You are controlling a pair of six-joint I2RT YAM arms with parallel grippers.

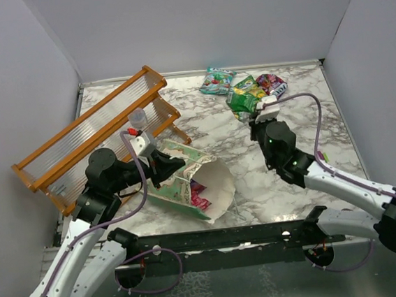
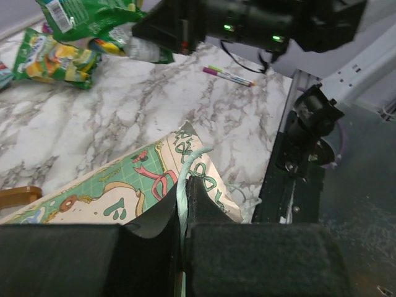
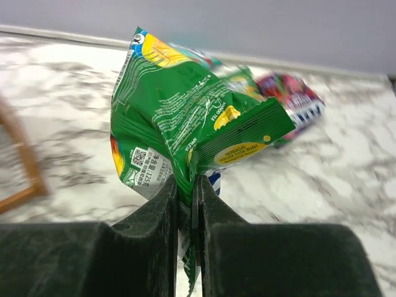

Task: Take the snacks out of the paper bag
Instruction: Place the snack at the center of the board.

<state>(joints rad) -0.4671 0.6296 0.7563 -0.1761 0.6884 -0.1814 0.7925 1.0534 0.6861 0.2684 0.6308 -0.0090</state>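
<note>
left fingers [image 2: 154, 226]: pinched shut on the cord handle of the paper bag [image 1: 180, 185]; bag lies on its side on the marble surface [image 1: 210, 126], mouth toward the near right | right fingers [image 3: 162, 213]: clamped on a green packet [image 3: 185, 111], held off the surface at the far side; teal packet [image 1: 217, 81] and purple packet [image 1: 273, 84] lie near | in bag: pink packets [image 1: 198, 195], number unclear

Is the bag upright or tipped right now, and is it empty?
Tipped and not empty: the paper bag lies on its side, mouth open, with a pink packet visible inside.
</note>
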